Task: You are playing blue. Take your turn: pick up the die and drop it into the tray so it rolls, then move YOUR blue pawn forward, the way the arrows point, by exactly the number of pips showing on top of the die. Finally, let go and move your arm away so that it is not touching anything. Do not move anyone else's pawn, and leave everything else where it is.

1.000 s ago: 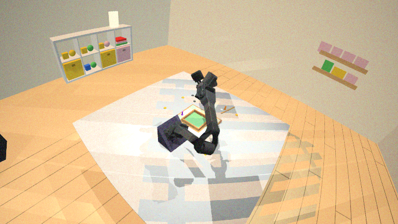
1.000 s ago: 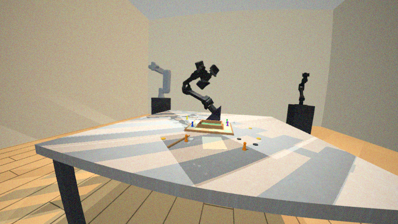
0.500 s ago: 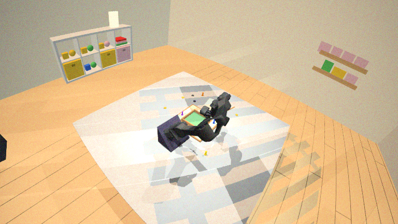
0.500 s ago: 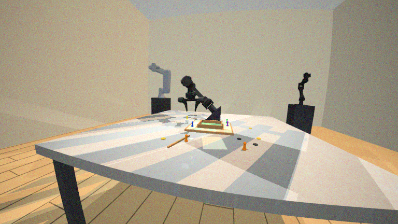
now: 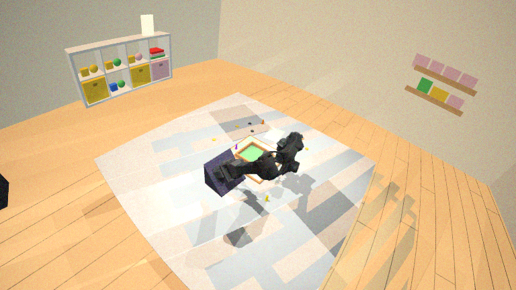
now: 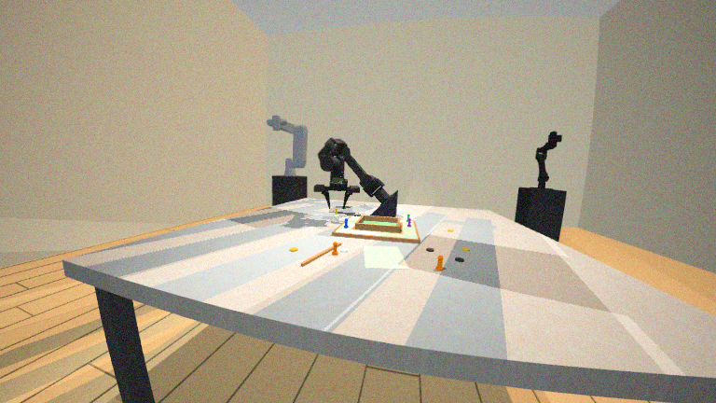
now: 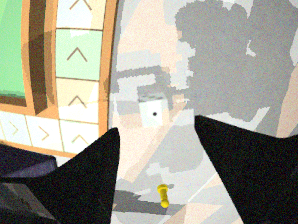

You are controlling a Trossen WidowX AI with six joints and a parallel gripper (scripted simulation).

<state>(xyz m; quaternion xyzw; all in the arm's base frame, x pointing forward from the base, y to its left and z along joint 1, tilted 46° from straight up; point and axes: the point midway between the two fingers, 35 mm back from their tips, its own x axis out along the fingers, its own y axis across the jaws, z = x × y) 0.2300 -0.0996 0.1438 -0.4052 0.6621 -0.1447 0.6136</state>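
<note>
The white die [image 7: 154, 114] lies on the table just outside the board, one pip on the face towards the wrist camera. My gripper [image 6: 337, 206] [image 7: 157, 127] is open and empty above it; in the wrist view the die shows between the fingertips, slightly beyond them. The blue pawn [image 6: 346, 223] stands on the left side of the board [image 6: 373, 236] [image 7: 77, 55] in the exterior view; it is outside the wrist view. The wooden tray with a green floor [image 5: 251, 152] [image 6: 378, 223] [image 7: 37, 60] is in the board's middle and holds no die.
A yellow pawn [image 5: 266, 198] [image 7: 163, 196] stands near the die, outside the board. Purple [image 5: 236, 146] [image 6: 408, 222] and green [image 6: 407, 216] pawns stand on the board's other side. Two orange pawns [image 6: 335, 248] [image 6: 440, 263], a stick [image 6: 318, 256] and several discs lie beyond the board.
</note>
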